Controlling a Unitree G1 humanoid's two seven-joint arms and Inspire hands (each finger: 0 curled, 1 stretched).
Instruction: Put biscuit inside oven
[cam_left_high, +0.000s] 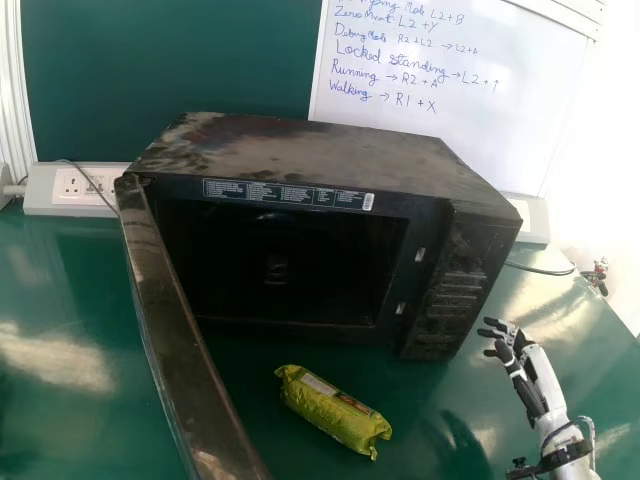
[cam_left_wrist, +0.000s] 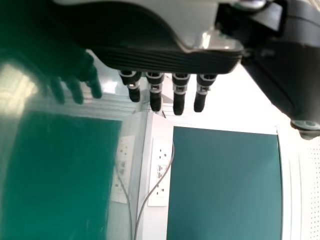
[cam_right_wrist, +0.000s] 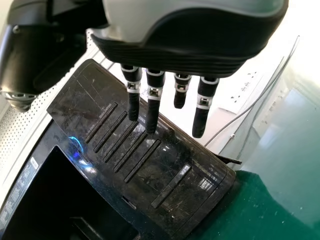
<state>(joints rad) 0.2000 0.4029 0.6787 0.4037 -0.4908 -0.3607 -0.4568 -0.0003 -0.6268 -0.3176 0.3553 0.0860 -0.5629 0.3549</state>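
The right hand (cam_left_high: 543, 378) is beside the oven (cam_left_high: 300, 150), off the side with the buttons. Its fingers (cam_right_wrist: 152, 112) are nearly straight, with gaps between them, and there is nothing in their grasp. In the head view they point away from the robot and a little to the left.

The biscuit (cam_left_high: 335, 412), in a green wrapper, lies on the table (cam_left_high: 510, 430) to the left of those fingers and nearer the robot, well apart from them. It is outside the oven, in front of its opening, lying aslant, with the end nearer the fingers also nearer the robot. The door (cam_left_high: 190, 340) stands open, far to the left of the right fingers, past the biscuit; it reaches from the oven's left side toward the robot. The dark cavity (cam_left_high: 280, 265) is left of the fingers too, and the button panel (cam_left_high: 462, 290) is between it and them, near the fingertips.

The left hand (cam_left_wrist: 165, 57) is in the left wrist view, its fingers (cam_left_wrist: 155, 100) straight, a little spread and holding nothing. Beyond their tips are a socket strip (cam_left_wrist: 161, 172), a thin cable (cam_left_wrist: 172, 152) and a green panel (cam_left_wrist: 225, 185).

Farther off than the right fingers, behind the oven, is a whiteboard (cam_left_high: 440, 100) with handwriting, and a wire (cam_left_high: 540, 268) lies on the table there.
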